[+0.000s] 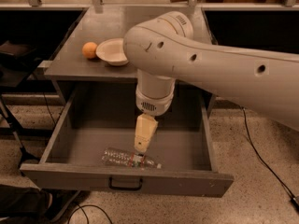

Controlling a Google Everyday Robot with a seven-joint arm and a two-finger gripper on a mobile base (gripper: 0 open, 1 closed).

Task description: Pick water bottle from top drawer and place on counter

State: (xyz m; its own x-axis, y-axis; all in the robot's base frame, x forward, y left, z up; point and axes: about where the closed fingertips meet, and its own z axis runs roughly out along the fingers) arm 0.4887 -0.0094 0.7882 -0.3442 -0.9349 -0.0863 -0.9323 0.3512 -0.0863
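We reach for the bottle (pixel 130 158)
Our claw (pixel 142 146) hangs just above it, near the open drawer's (pixel 60 176) front; open or closed, we cannot tell. Next we must descend, grasp and lift.

The arm (pixel 210 64) was a thick, smooth off-white shell, rounded at its bend. Three small dark round recesses, possibly screw holes, were spaced along its side. From the bend a shorter white cylindrical wrist (pixel 154 90) ended in a rounded collar with a small patch of dark perforations like a vent grille. At 6 o'clock from that collar was the end effector (pixel 140 147), a narrow cream-tan wedge, yellower than the shell, tapering to a pale tip over the open top drawer (pixel 187 183).
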